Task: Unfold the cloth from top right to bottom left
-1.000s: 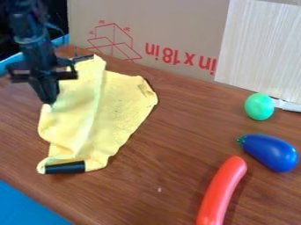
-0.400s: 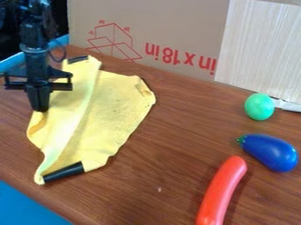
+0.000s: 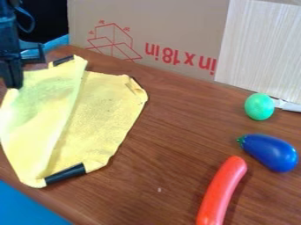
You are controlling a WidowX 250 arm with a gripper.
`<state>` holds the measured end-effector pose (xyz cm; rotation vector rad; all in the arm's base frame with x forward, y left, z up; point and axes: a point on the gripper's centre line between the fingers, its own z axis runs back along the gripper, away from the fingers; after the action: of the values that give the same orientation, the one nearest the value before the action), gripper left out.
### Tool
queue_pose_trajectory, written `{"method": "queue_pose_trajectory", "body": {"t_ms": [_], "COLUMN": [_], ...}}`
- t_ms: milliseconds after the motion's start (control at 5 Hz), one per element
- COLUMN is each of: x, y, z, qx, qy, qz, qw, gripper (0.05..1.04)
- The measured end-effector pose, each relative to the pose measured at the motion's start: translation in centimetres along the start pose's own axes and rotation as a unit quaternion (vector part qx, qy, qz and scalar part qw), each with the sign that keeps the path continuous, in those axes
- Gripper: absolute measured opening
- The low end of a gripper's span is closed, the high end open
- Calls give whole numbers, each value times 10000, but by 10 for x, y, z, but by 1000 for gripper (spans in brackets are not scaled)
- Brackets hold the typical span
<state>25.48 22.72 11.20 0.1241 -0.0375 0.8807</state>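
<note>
Our black pincer (image 3: 13, 84) hangs at the far left, its tips narrowed together on the left part of the yellow cloth (image 3: 104, 116). We see the arm (image 3: 8, 33) above it at the picture's left edge, with a thin dark cable (image 3: 25, 21) looping out beside it.

We find the cloth spread across the left side of the wooden table (image 3: 156, 147), reaching from the far left toward the near left. One long fold edge runs down it from the far corner to the near end, with a broad, paler flap on its left. At the cloth's right corner we see a small crumpled tuck. One black strip (image 3: 63, 60) lies at the far corner, and another black strip (image 3: 64, 174) lies aslant at the near end.

On the right side of the table we see a green ball (image 3: 259, 106) farthest off, a blue toy eggplant (image 3: 270, 152) nearer, and a red sausage-shaped toy (image 3: 222, 191) nearer still and to the eggplant's left. We see a whitish flat piece (image 3: 288, 105) just right of the ball. Behind the table stand a cardboard sheet (image 3: 147, 22) with red print and, to its right, a pale board (image 3: 258, 44).
</note>
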Motion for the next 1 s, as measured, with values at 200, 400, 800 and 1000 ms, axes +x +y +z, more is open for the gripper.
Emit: {"method": "queue_pose_trajectory", "body": {"t_ms": [200, 400, 800, 1000], "x": [6, 11, 10, 7], "y": [12, 24, 52, 58], "z": [6, 1, 9, 9], "qx": [-148, -87, -208, -173], "qy": [-13, -65, 160, 273], "qz": [23, -33, 96, 263], "qw": [9999, 9999, 9996, 9991], "gripper": [52, 52, 52, 52]}}
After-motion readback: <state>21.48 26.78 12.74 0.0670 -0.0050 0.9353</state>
